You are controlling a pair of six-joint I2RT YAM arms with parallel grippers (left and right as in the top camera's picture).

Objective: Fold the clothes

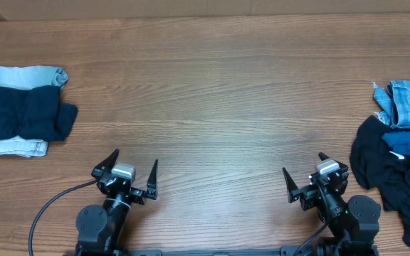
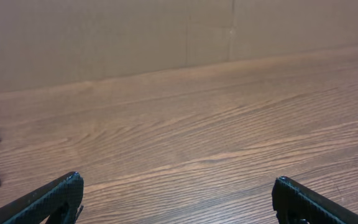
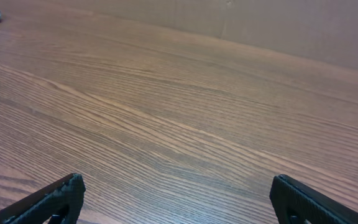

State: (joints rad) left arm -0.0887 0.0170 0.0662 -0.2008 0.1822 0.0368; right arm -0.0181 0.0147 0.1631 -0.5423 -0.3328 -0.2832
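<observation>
Crumpled clothes [image 1: 380, 165] beside open right gripper [image 1: 303, 164], seemingly apart

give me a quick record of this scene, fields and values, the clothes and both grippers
left gripper: jaws open, empty, over bare table
right gripper: jaws open, empty
table's left edge: folded stack, navy garment on light denim
table's right edge: loose heap, black garment, denim piece, bright blue piece
table middle: no cloth
being handled: nothing
</observation>
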